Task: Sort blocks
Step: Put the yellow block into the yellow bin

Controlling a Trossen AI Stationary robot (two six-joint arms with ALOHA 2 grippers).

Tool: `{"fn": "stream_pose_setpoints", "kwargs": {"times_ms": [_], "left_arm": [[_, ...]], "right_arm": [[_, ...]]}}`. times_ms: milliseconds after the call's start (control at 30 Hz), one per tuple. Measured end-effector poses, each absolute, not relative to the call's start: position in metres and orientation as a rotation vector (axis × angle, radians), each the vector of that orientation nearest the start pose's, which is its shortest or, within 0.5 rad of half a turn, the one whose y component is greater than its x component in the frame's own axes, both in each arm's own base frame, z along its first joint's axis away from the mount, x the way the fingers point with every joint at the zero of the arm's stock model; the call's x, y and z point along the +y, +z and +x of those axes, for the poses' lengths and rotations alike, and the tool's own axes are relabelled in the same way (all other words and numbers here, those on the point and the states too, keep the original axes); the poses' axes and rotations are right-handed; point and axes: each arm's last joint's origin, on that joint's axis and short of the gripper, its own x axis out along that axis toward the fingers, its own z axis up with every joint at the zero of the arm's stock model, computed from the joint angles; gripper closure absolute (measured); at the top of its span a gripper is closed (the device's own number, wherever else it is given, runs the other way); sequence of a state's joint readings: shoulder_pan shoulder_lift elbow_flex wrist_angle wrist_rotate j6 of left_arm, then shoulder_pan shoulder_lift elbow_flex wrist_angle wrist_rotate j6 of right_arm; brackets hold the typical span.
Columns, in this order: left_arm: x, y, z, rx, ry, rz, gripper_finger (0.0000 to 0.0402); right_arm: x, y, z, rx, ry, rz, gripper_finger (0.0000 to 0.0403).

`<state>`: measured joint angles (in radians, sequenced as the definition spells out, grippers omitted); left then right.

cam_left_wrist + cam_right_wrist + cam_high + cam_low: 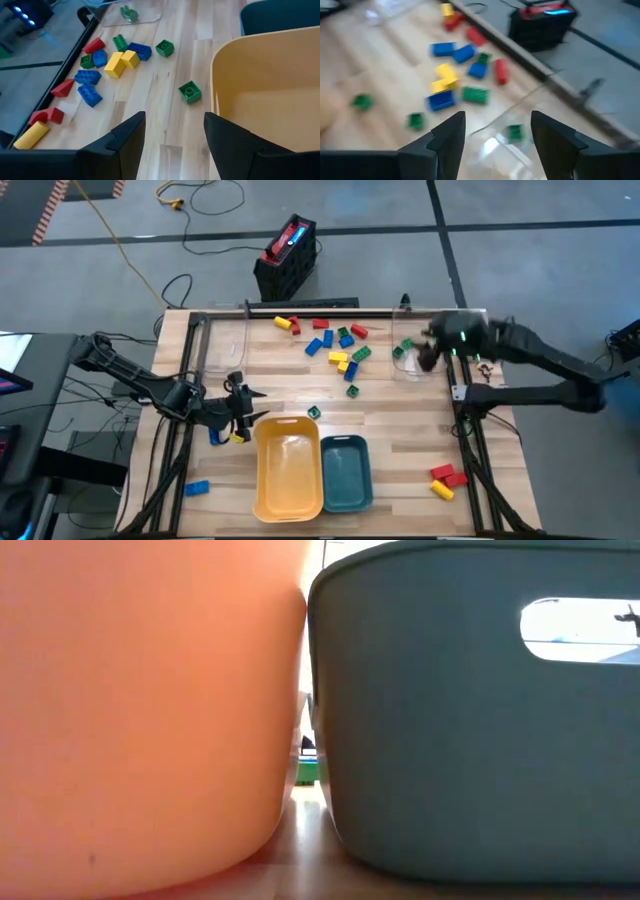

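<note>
The green block (514,132) lies in the clear container (520,145) just ahead of the right pincer (497,137), whose jaws gape empty, while the left pincer (175,137), also released, waits beside the yellow tray (265,95).

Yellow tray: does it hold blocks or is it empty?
Empty: the high view shows the yellow tray with a bare floor, no blocks inside.
</note>
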<state>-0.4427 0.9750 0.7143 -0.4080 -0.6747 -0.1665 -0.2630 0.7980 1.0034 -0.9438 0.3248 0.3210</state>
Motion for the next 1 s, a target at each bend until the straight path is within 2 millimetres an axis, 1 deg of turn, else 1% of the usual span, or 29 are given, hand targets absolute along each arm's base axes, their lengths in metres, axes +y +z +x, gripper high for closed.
{"fn": "stream_pose_setpoints", "kwargs": {"times_ms": [167,300,400,533,633,833,900,1000], "left_arm": [[-0.068,0.26,0.184,0.557,0.23,0.193,0.0203],[-0.068,0.26,0.184,0.561,0.22,0.214,0.0203],[-0.068,0.26,0.184,0.567,0.217,0.227,0.0203],[-0.068,0.258,0.182,0.598,0.188,0.243,0.0203],[-0.068,0.256,0.181,0.613,0.188,0.252,0.0203],[-0.068,0.256,0.181,0.613,0.188,0.252,0.0203],[-0.068,0.256,0.181,0.613,0.188,0.252,0.0203],[-0.068,0.256,0.181,0.614,0.184,0.264,0.0203]], "right_arm": [[0.006,0.311,0.135,0.617,-0.62,0.219,0.0167],[0.046,0.301,0.147,0.57,-0.568,0.144,0.0174],[0.073,0.289,0.159,0.604,-0.492,0.135,0.0177],[0.108,0.27,0.167,0.782,-0.369,0.149,0.0177],[0.133,0.261,0.175,0.94,-0.328,0.201,0.0178],[0.181,0.245,0.196,1.216,-0.33,0.309,0.0185],[0.196,0.238,0.199,1.309,-0.352,0.343,0.0187],[0.216,0.235,0.2,1.406,-0.376,0.403,0.0185]]}}
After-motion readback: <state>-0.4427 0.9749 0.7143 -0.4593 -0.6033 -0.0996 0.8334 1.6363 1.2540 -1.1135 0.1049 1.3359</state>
